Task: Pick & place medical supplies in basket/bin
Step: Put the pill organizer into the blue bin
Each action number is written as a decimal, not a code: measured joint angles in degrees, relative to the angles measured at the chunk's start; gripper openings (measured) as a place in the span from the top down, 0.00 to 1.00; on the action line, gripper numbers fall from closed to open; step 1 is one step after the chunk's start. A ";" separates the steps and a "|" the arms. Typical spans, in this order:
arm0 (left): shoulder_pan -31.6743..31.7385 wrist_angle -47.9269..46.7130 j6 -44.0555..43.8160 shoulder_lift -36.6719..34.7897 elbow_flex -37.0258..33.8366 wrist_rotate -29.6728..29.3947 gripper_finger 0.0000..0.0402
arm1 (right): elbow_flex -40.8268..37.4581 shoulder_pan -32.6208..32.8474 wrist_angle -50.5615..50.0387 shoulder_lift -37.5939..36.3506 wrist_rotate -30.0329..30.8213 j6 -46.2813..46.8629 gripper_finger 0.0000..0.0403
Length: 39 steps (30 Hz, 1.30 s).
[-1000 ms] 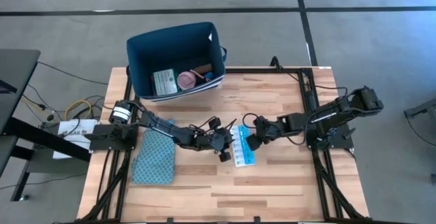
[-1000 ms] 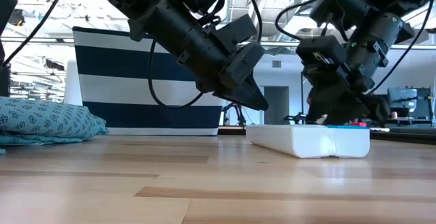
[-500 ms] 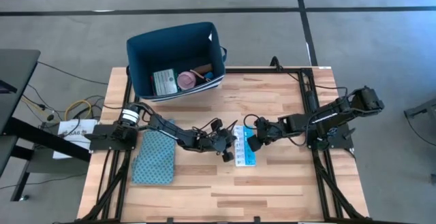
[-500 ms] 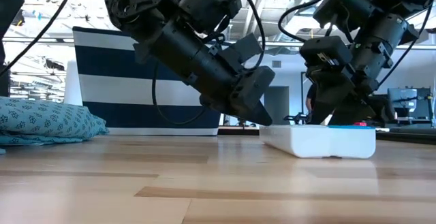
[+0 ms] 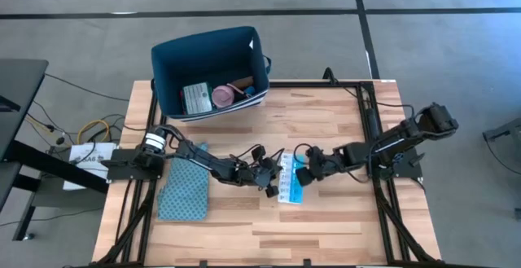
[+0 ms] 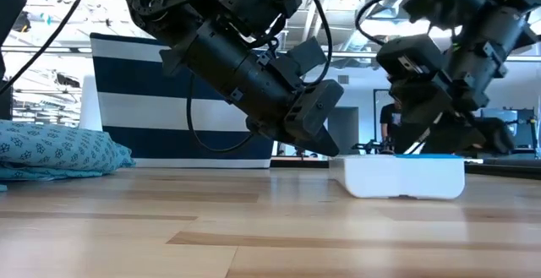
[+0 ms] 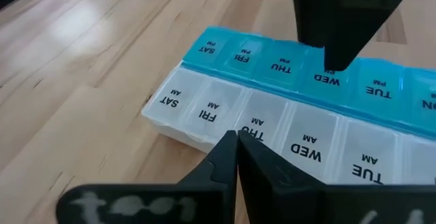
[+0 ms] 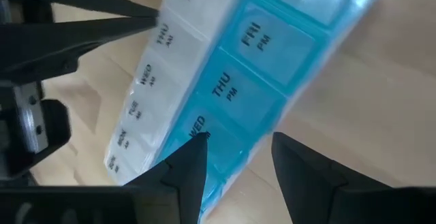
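The left gripper (image 5: pixel 271 178) has its 2 fingers pressed shut, empty, tips at the white AM side of the pill organiser (image 5: pixel 290 177), about at the THU lid. The right gripper (image 5: pixel 303 173) stands on the organiser's opposite, blue PM side with its fingers parted, 1 tip touching near the WED PM lid; it clamps nothing. The organiser lies flat on the surface (image 5: pixel 326 219), well short of the basket (image 5: pixel 210 71), which already holds a green-white box (image 5: pixel 195 98) and a pink disc (image 5: pixel 222 97). A shut gripper cannot lift this strip, so the left one looks set to nudge or brace it; I judge the sound course is for the right gripper to straddle the strip's narrow width and close squarely, while the left holds it from sliding. Beyond the organiser, toward the basket, the wood is bare and the way open. The cloth pouch (image 5: pixel 183 188) lies off the organiser's white AM side, partly under the left arm, out of the way. The basket's near rim must be cleared by lifting first.
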 joint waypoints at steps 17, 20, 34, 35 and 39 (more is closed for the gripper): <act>-1.05 0.91 -0.31 0.02 -0.21 0.82 1.00 | 0.19 7.67 5.62 6.24 7.91 8.02 0.46; -1.06 1.17 -0.32 0.02 -0.24 1.00 1.00 | -0.09 7.66 9.10 7.03 7.62 7.55 0.41; -4.54 1.74 -2.89 0.07 -0.50 -2.22 1.00 | -0.28 7.95 18.79 11.75 9.49 13.60 0.38; -4.84 1.46 -3.26 0.04 -0.50 -3.09 1.00 | -0.32 7.95 20.71 12.54 9.40 13.79 0.38; -6.09 0.51 -4.65 0.12 -0.52 -7.59 1.00 | -0.34 8.24 27.30 15.47 10.35 14.31 0.38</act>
